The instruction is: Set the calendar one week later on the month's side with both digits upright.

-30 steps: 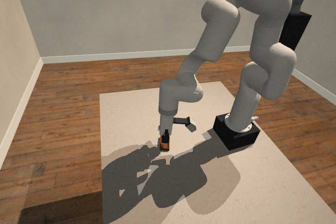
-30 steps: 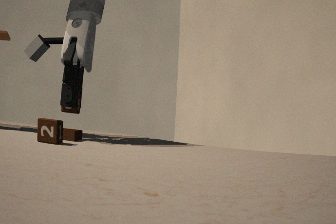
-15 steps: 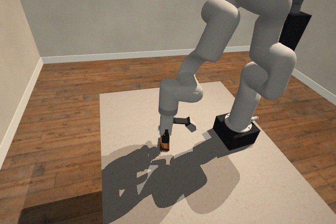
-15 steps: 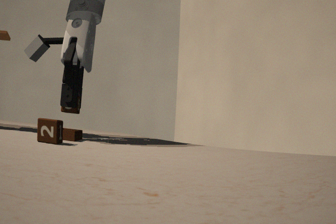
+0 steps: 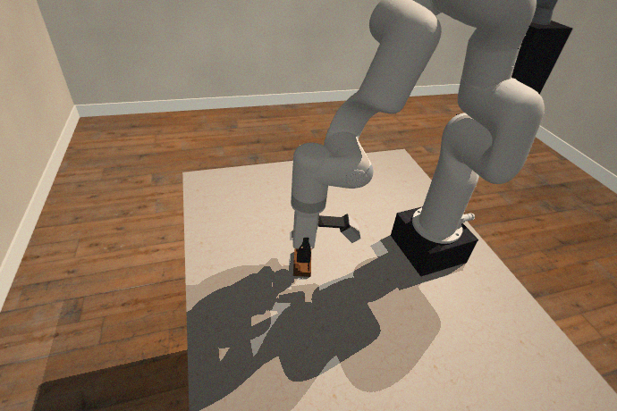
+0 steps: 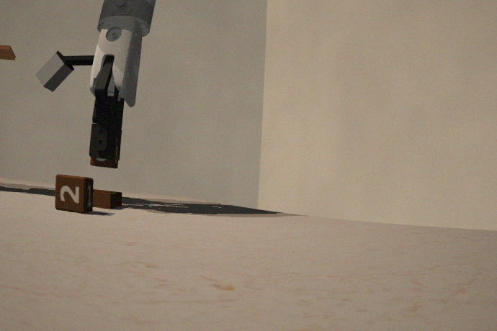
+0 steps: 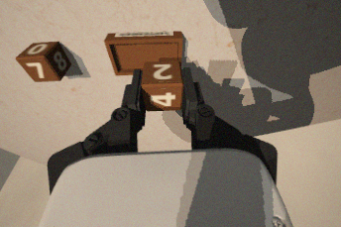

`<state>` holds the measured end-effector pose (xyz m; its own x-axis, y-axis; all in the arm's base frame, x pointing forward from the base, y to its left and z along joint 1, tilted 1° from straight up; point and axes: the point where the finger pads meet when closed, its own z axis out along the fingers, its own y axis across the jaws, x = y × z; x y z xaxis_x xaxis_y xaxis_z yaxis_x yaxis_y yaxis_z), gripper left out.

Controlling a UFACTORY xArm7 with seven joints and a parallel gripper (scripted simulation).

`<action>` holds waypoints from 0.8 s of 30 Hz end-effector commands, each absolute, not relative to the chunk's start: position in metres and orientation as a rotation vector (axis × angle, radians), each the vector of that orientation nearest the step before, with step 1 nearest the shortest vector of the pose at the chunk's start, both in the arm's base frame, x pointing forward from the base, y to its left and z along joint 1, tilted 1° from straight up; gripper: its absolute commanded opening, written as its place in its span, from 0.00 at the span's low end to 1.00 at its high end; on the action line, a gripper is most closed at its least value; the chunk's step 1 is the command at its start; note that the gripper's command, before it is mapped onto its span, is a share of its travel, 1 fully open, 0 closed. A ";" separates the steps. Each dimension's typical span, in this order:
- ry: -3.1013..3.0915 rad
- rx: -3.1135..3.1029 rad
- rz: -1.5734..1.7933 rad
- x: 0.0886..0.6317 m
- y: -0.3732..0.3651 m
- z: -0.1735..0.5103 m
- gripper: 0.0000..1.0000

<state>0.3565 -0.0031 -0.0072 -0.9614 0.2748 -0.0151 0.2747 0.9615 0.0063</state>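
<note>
My gripper [image 5: 303, 259] [image 6: 105, 152] [image 7: 163, 80] is shut on a brown cube [image 6: 104, 162] [image 7: 170, 85]. In the wrist view the held cube shows an upside-down 2 on one face and a 4 lying sideways on another. It hangs above the tray [image 5: 301, 274] [image 6: 106, 199] [image 7: 111, 56], overlapping its near right corner in the wrist view. The tray lies on the table with a white name strip [image 7: 144, 34] along its far edge. The other cube [image 6: 71, 203] [image 7: 45, 61] stands apart from the tray, showing 0, 7 and 8 in the wrist view and a sideways 2 in the exterior view.
The arm's black base block [image 5: 433, 252] stands at the right of the pale table top [image 5: 239, 206]. A camera block [image 5: 350, 232] [image 6: 54, 72] sticks out sideways from the wrist on a bracket. Shadows of the arm fall around the tray.
</note>
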 end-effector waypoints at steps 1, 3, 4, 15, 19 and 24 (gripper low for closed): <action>3.092 0.433 0.007 0.358 -0.003 -0.006 0.29; 3.092 0.433 0.007 0.358 -0.003 -0.006 0.29; 3.092 0.433 0.007 0.358 -0.003 -0.007 0.29; 3.092 0.433 0.007 0.358 -0.003 -0.012 0.29; 3.092 0.433 0.007 0.358 -0.003 -0.013 0.29; 3.092 0.433 0.007 0.358 -0.003 -0.017 0.29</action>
<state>0.3567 -0.0031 -0.0150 -0.9614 0.2748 -0.0154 0.2747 0.9615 0.0062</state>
